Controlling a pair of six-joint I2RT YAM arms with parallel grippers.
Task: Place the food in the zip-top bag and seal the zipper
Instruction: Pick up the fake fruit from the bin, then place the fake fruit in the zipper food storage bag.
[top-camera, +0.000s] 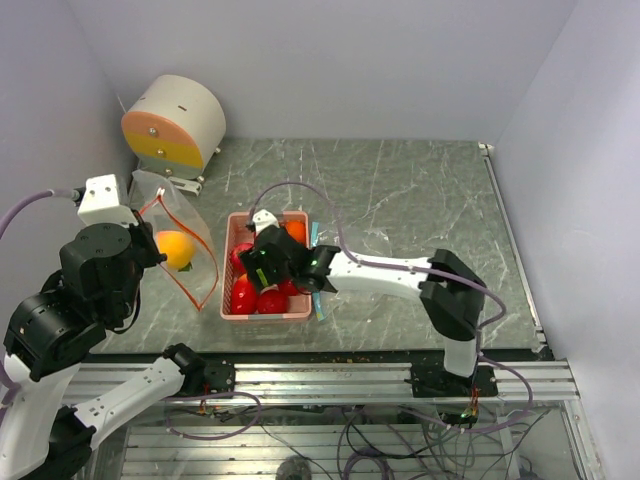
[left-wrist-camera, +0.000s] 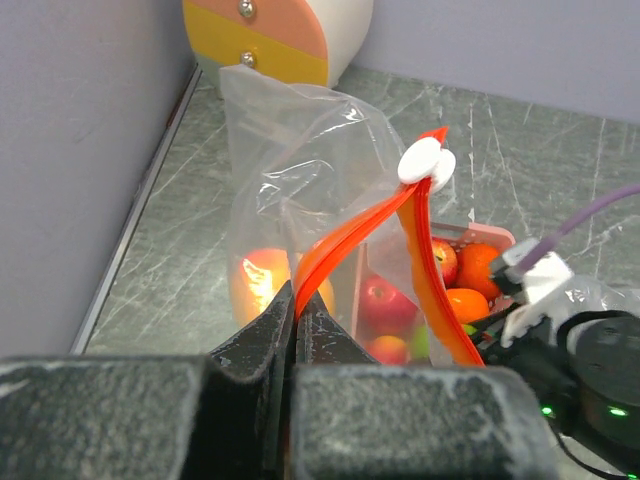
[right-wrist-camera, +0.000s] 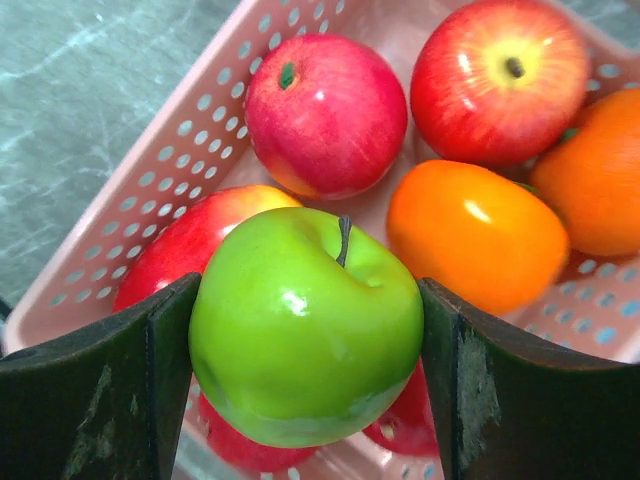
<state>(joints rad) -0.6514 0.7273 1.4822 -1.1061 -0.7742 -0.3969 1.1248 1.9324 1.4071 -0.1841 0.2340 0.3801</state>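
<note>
Grips green apple (right-wrist-camera: 300, 290) in right gripper (right-wrist-camera: 308, 340), over basket (right-wrist-camera: 150, 160) at centre; pinches bag (left-wrist-camera: 290, 140) by its orange-red zipper (left-wrist-camera: 350, 235) in left gripper (left-wrist-camera: 294, 310), far left. Risks slipping off glossy skin, or catching narrow mouth.

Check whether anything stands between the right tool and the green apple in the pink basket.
Nothing visible does. The right tool straddles the glossy green apple, one finger against each side. The other fruit in the pink perforated plastic basket lies beside and under it.
</note>
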